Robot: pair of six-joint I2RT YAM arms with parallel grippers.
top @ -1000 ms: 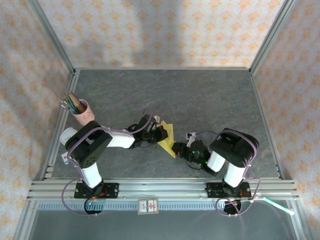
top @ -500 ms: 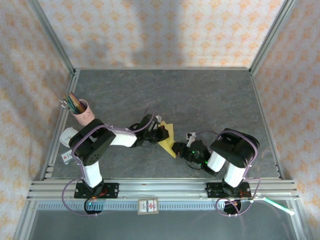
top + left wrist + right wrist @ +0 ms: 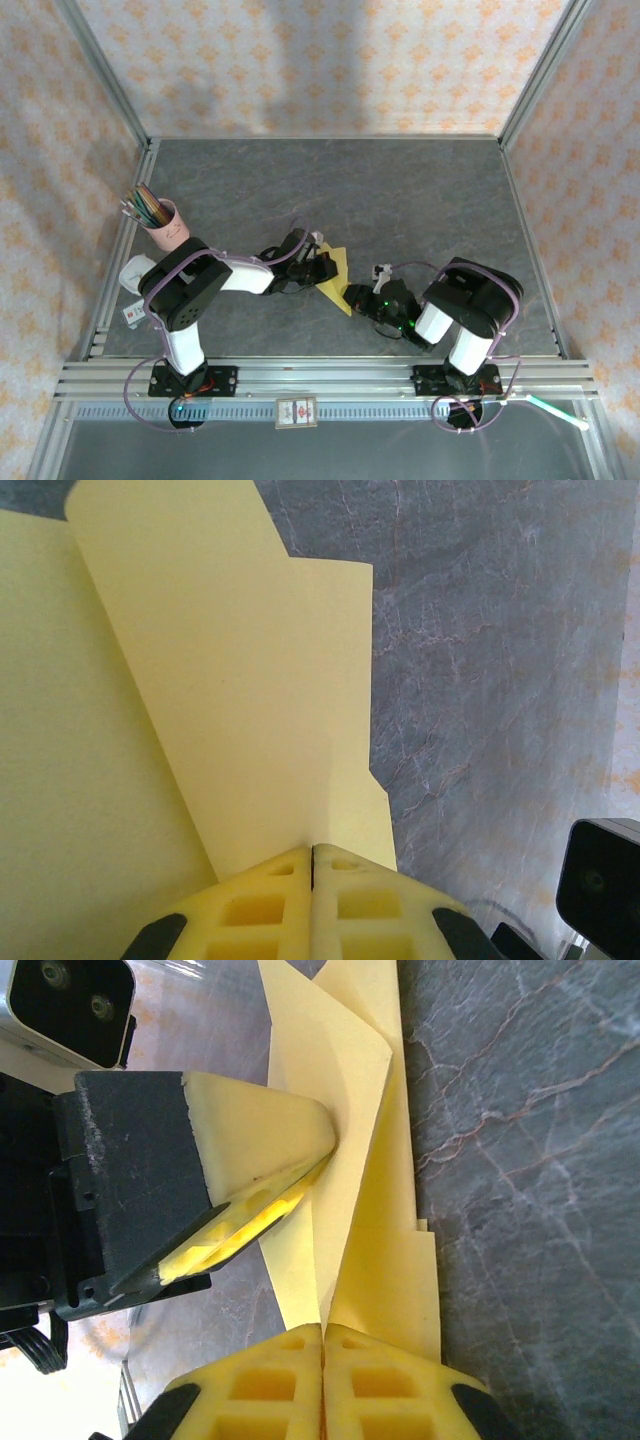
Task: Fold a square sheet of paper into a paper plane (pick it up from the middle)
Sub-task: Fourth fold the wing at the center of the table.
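Note:
The square sheet of paper (image 3: 336,277) is yellow and creased into a narrow layered shape, held off the grey table (image 3: 400,190) between my two arms. My left gripper (image 3: 323,266) is shut on its left side. In the left wrist view the paper (image 3: 240,680) fans out from the closed left gripper (image 3: 312,848). My right gripper (image 3: 353,298) is shut on the paper's near end. The right wrist view shows the folded layers (image 3: 385,1260) rising from the closed right gripper (image 3: 323,1328), with the left gripper's fingers (image 3: 260,1145) pinching the paper from the left.
A pink cup of coloured pencils (image 3: 163,222) stands at the table's left edge. Aluminium rails (image 3: 330,378) run along the near edge, and patterned walls (image 3: 330,60) enclose the table. A small label (image 3: 297,411) lies in front of the rails.
The left arm's elbow has shifted slightly to the right. Both grippers and the paper stay in nearly the same place.

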